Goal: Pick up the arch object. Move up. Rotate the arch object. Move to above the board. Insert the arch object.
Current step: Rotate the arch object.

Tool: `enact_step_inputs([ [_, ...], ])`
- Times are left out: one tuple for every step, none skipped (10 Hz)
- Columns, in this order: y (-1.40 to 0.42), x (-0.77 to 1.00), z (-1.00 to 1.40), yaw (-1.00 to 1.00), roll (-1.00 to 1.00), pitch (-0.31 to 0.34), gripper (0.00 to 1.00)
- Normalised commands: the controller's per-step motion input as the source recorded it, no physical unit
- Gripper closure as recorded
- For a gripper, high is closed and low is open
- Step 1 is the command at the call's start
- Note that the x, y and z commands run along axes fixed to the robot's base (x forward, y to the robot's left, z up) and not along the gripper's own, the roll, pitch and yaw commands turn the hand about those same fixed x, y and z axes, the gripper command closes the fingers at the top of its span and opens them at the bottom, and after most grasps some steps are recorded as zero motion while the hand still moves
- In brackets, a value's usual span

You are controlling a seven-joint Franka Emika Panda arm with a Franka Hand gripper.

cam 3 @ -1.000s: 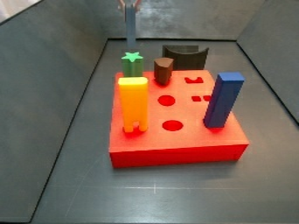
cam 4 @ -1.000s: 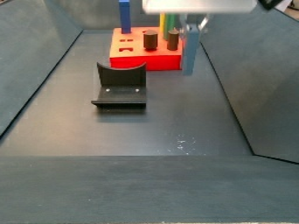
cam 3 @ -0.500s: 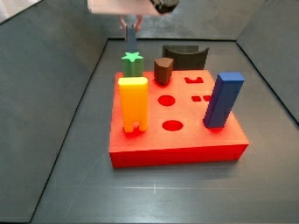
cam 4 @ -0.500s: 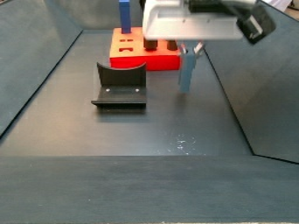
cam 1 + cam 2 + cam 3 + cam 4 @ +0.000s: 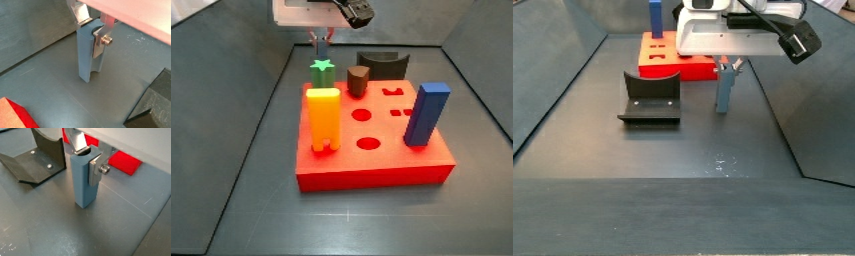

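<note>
Fingers (image 5: 89,159) clamp a blue-grey block (image 5: 83,183) (upright) off the board (image 5: 680,66)

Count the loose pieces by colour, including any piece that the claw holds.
Orange block: 1
Green star: 1
Brown pegs: 2
Blue block: 1
Grey-blue bar: 1, held in the claw beside the board
Total: 6

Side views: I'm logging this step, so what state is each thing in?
gripper: jaws shut on arch object, beside the board.
arch object: upright, held, not inserted.
board: flat, some holes open.
orange block: upright in board.
blue block: upright in board.
brown pegs: upright in board.
green star: upright in board.
fixture: on floor, holding nothing.
</note>
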Motion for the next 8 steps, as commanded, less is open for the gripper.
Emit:
enact_step_inputs([
  [0.0, 0.01, -0.19, 0.0, 0.0, -0.025, 1.0],
  [0.0, 0.0, 0.0, 0.0, 0.0, -0.026, 0.0],
  [0.0, 0.0, 1.0, 0.0, 0.0, -0.029, 0.0],
  [0.0, -0.01, 1.0, 0.0, 0.0, -0.023, 0.0],
  [0.0, -0.03, 1.0, 0.0, 0.0, 0.011, 0.0],
  [0.0, -0.03, 0.85, 0.0, 0.01, 0.022, 0.0],
  [0.01, -0.02, 0.63, -0.01, 0.01, 0.036, 0.0],
  [0.01, -0.02, 0.52, -0.01, 0.02, 0.04, 0.0],
])
